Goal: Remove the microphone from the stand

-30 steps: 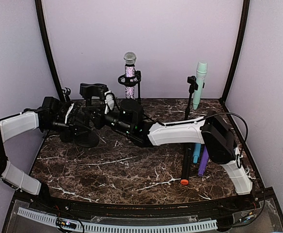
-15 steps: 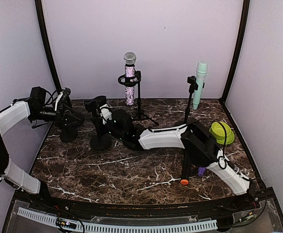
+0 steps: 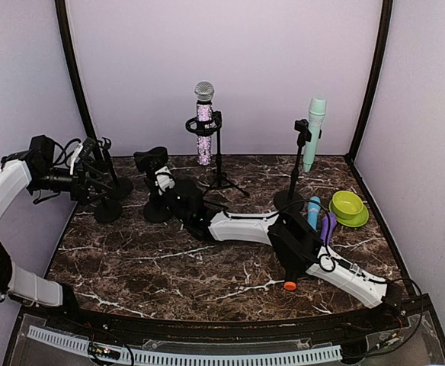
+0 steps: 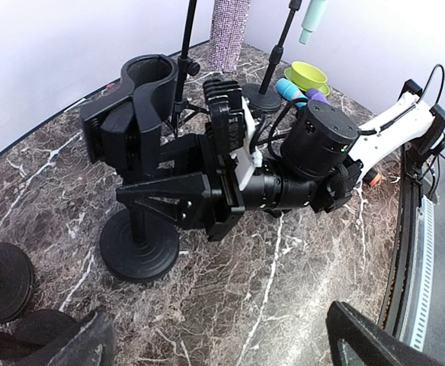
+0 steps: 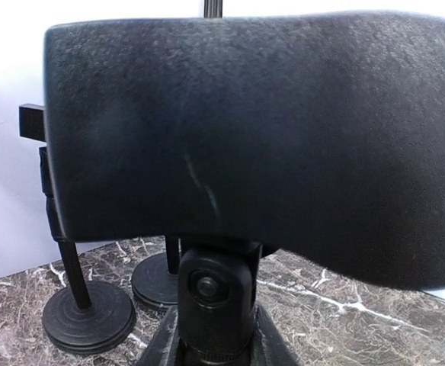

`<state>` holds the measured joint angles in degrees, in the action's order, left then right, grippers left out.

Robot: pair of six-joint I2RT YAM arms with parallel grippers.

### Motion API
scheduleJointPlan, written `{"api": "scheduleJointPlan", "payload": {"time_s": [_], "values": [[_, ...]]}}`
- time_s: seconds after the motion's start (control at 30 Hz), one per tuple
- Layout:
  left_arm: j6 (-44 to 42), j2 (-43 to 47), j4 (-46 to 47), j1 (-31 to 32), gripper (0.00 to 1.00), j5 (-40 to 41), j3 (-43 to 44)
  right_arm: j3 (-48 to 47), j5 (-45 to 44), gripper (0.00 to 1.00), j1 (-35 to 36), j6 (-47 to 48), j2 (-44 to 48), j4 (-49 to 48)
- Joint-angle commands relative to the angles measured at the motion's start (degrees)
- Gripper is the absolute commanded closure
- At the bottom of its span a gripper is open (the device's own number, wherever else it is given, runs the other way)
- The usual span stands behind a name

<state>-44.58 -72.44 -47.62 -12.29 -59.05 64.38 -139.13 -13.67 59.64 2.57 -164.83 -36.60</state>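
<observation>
Two microphones sit in stands at the back: a sparkly purple microphone (image 3: 203,114) (image 4: 228,34) on a tripod stand, and a mint microphone (image 3: 314,133) on a round-base stand (image 3: 287,200). My right gripper (image 3: 164,183) (image 5: 216,347) reaches far left. Its jaws flank the neck of an empty black clip stand (image 3: 150,158) (image 4: 142,84) (image 5: 245,137); whether they press on it is hidden. My left gripper (image 3: 93,179) (image 4: 222,339) hangs wide open and empty at the left edge, facing that stand.
Two more black round-base stands (image 3: 108,212) (image 3: 121,187) stand by my left gripper. At the right lie a blue microphone (image 3: 312,212), a purple one (image 3: 327,226), a black one with an orange end (image 3: 289,271), and a green bowl (image 3: 348,207).
My left gripper opened and drew back to the left. My right arm stretched out lower along the table, still at the empty stand, uncovering the bowl and the loose microphones.
</observation>
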Motion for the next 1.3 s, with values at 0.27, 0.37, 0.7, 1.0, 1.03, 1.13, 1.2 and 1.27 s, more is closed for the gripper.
{"api": "scheduleJointPlan", "payload": {"time_s": [0.27,0.37,0.7,1.0,1.03,1.13,1.2,1.27], "values": [[3.49,0.40,0.57,-0.44,0.01,-0.01,3.02,24.11,-1.46,0.12,1.28,2.70,18.20,-6.93],[4.66,0.65,0.48,-0.43,0.01,-0.76,3.41,36.91,-2.67,0.09,2.14,0.88,26.82,-10.07],[5.69,1.30,-0.72,-0.45,0.02,-3.03,5.98,64.44,-8.96,0.10,2.36,-4.88,53.87,-4.48],[5.01,3.13,-1.29,-0.45,0.02,-4.36,5.53,61.48,-12.30,0.12,-1.38,-4.33,62.03,8.62],[4.95,3.22,-1.38,-0.45,0.03,-4.48,5.50,60.37,-12.86,0.12,-1.72,-4.22,62.14,9.40],[4.76,3.48,-1.60,-0.44,0.03,-4.67,5.41,57.03,-13.58,0.12,-2.55,-4.10,61.70,11.18],[4.48,3.62,-1.75,-0.45,0.03,-4.73,5.40,55.23,-13.60,0.12,-3.12,-3.98,61.38,11.89],[4.14,3.63,-1.84,-0.45,0.04,-4.88,5.40,53.61,-12.48,0.13,-3.74,-3.97,61.42,12.52]]}}
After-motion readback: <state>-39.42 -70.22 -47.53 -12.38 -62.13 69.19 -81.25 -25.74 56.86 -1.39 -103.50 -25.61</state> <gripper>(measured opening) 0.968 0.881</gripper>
